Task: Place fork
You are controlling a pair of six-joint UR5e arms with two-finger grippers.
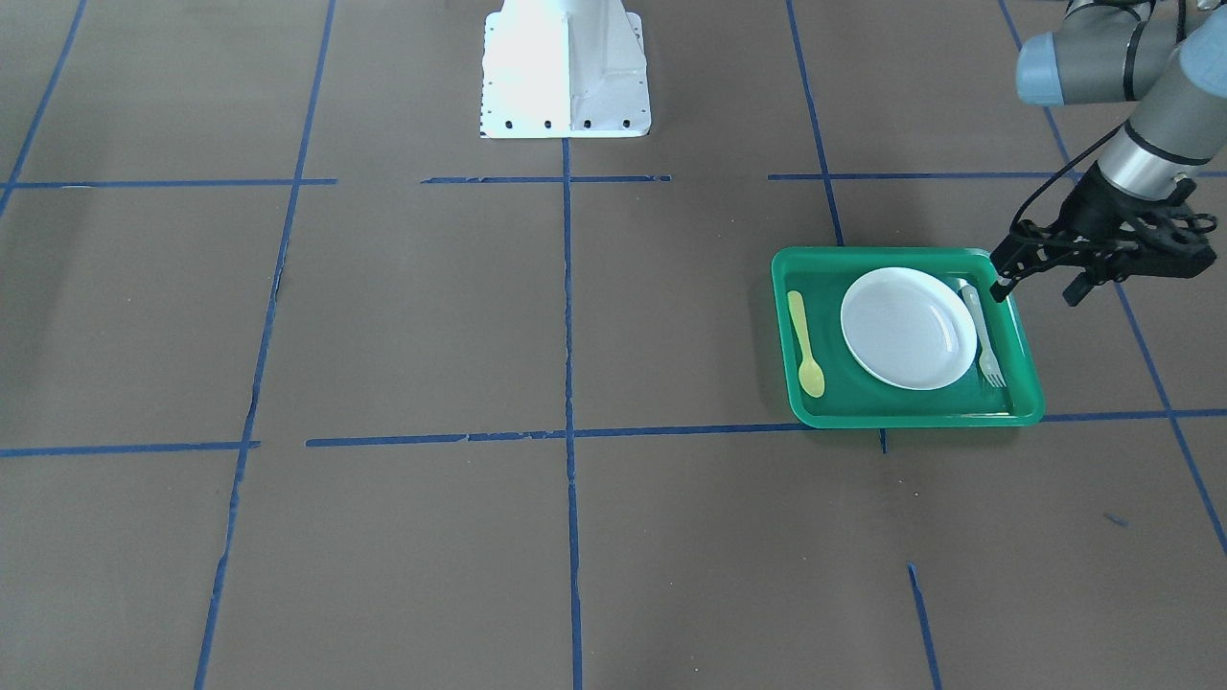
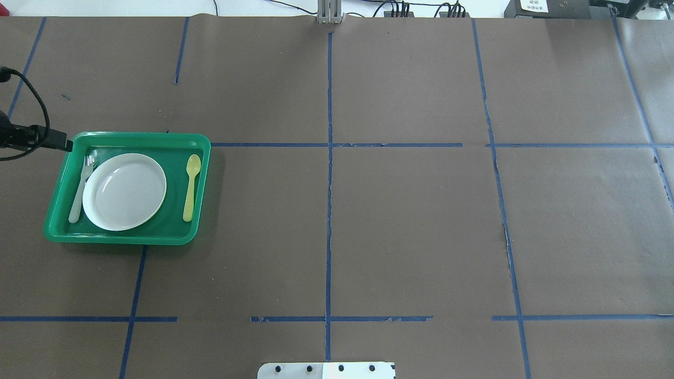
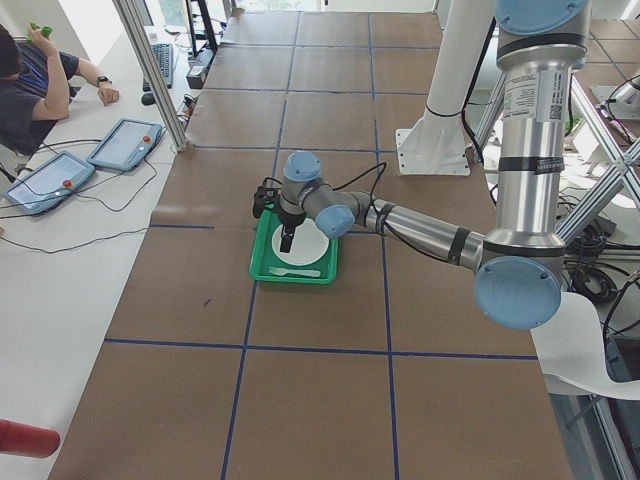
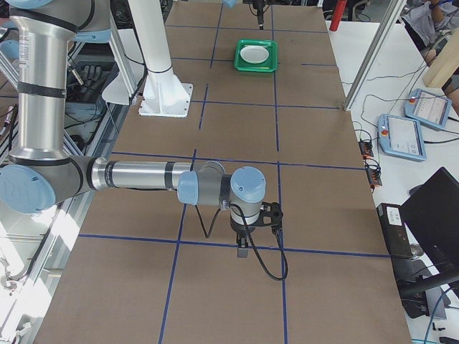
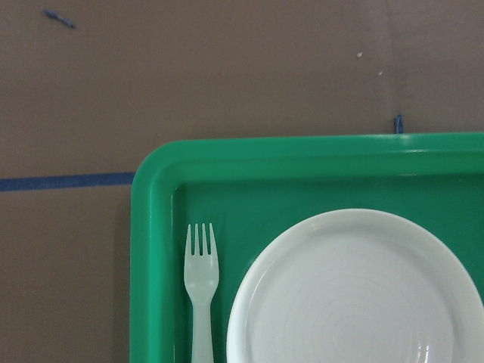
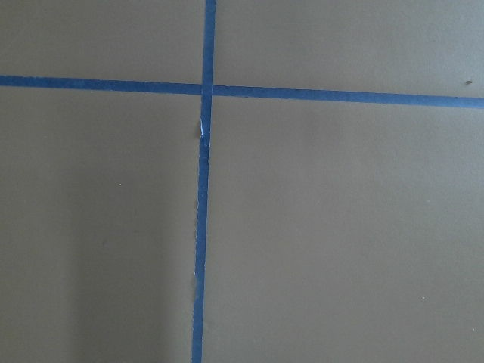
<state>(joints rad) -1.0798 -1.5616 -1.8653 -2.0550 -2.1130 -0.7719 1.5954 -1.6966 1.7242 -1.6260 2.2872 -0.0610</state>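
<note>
The pale plastic fork [image 1: 980, 331] lies flat in the green tray [image 1: 911, 420], alongside the white plate [image 1: 906, 328], with nothing holding it. It also shows in the overhead view [image 2: 80, 192] and the left wrist view [image 5: 201, 280], tines towards the tray's far rim [image 5: 302, 147]. My left gripper [image 1: 1036, 291] hovers above the tray's corner near the fork's tines, fingers apart and empty. My right gripper [image 4: 244, 247] shows only in the exterior right view, low over bare table far from the tray; I cannot tell if it is open or shut.
A yellow spoon [image 1: 803, 340] lies in the tray on the plate's other side. The robot's white base [image 1: 566, 67] stands at the table's middle edge. Blue tape lines cross the brown table. Operators sit beyond the table's side opposite the base.
</note>
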